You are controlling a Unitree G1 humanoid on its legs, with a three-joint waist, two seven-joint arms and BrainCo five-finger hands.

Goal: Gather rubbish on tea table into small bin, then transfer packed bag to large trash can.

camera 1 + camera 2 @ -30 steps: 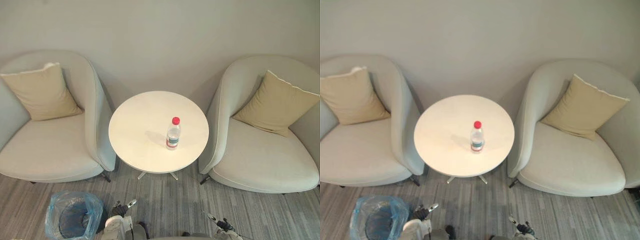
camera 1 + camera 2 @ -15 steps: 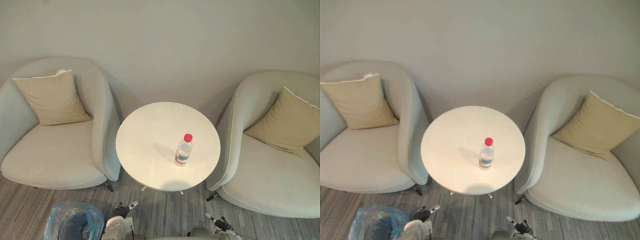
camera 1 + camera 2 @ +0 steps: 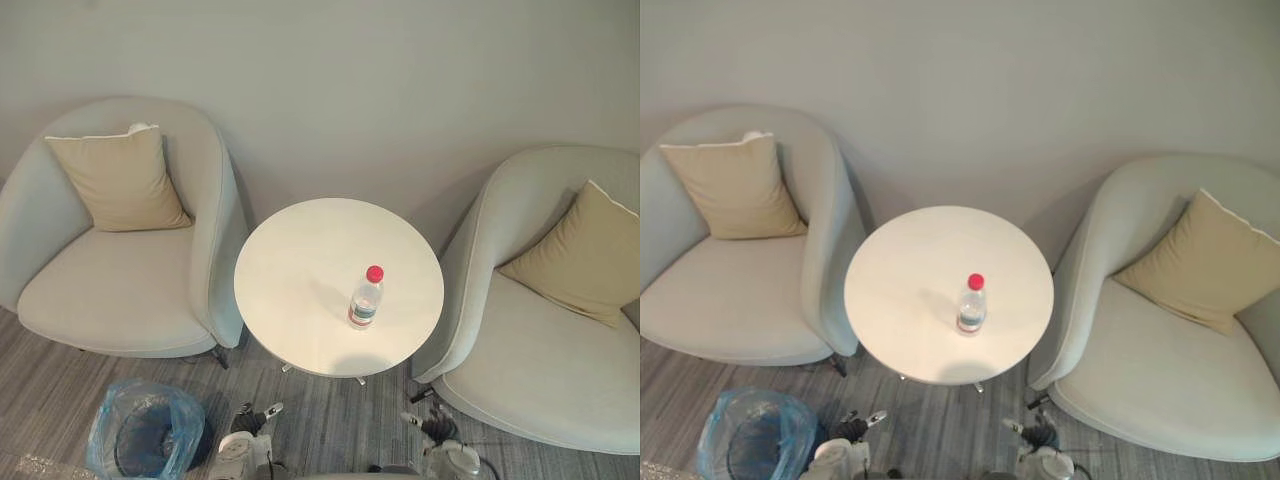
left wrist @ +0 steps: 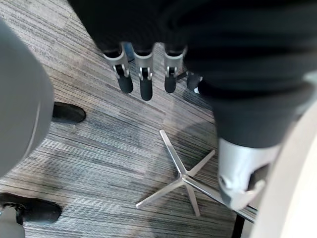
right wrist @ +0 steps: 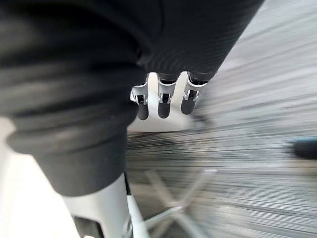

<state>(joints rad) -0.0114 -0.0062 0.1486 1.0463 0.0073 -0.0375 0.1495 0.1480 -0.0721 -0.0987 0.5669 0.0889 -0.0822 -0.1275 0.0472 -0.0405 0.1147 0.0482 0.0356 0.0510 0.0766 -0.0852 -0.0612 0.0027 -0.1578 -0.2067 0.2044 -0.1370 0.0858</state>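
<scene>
A clear plastic bottle (image 3: 366,298) with a red cap stands upright on the round white tea table (image 3: 300,290), right of its middle. The small bin (image 3: 145,440), lined with a blue bag, sits on the floor in front of the table to the left. My left hand (image 3: 250,425) hangs low just right of the bin, and its fingers (image 4: 143,82) are straight with nothing in them. My right hand (image 3: 432,432) hangs low before the table's right side, and its fingers (image 5: 163,101) are also straight and hold nothing.
Two pale armchairs flank the table, the left one (image 3: 120,290) and the right one (image 3: 540,360), each with a tan cushion. A grey wall stands behind. The table's metal star foot (image 4: 181,178) rests on the striped grey carpet.
The whole picture has shifted, so the camera has moved. The bottle, table and bin stay where they were. Both hands remain low and hold nothing.
</scene>
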